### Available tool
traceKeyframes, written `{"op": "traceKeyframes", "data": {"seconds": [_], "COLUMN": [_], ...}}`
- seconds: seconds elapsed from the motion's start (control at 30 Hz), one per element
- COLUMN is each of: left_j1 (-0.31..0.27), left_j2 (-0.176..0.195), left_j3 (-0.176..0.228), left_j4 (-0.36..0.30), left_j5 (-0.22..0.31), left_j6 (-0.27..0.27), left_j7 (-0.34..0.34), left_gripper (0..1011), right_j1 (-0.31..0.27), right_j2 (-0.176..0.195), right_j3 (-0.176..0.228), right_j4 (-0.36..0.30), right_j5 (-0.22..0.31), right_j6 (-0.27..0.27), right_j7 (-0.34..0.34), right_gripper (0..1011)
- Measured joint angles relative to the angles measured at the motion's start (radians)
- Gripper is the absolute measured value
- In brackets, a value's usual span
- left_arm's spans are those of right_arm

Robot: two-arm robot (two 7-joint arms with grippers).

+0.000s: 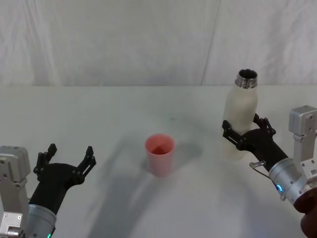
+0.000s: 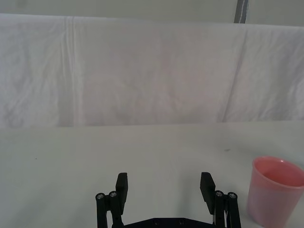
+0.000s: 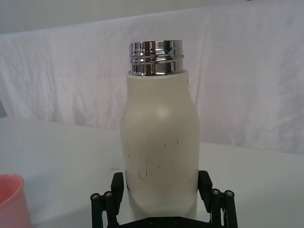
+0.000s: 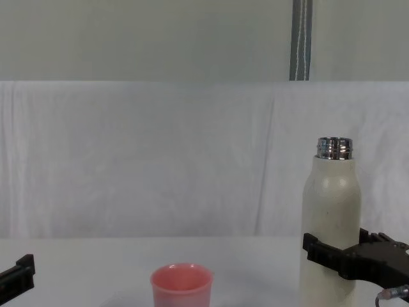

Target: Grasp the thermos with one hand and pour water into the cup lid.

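I have the right gripper (image 1: 243, 133) open around the lower body of the thermos (image 1: 240, 118), a finger (image 3: 117, 184) on each side, not closed on the cream wall. The thermos stands upright on the table (image 1: 124, 114), cap off, steel neck bare, at about 3 o'clock from the cup lid (image 1: 159, 154) and well apart from it. The cup lid sits upright near the table's middle, mouth up. My left gripper (image 1: 67, 159) hovers at about 9 o'clock from the cup lid, fingers spread wide with nothing between them.
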Motion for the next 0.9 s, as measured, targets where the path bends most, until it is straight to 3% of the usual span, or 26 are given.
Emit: {"op": "traceKeyframes", "data": {"seconds": [0.9], "left_j1": [0.0], "left_j2": [0.0], "left_j3": [0.0], "left_j4": [0.0], "left_j5": [0.0], "left_j6": [0.0], "left_j7": [0.0], "left_gripper": [1001], "right_j1": [-0.056], "right_j2": [0.012], "right_j3": [-0.007], "right_j4": [-0.077], "right_j5": [0.005], "right_j6": [0.018], "right_j7": [-0.008], "right_gripper": [1002]}}
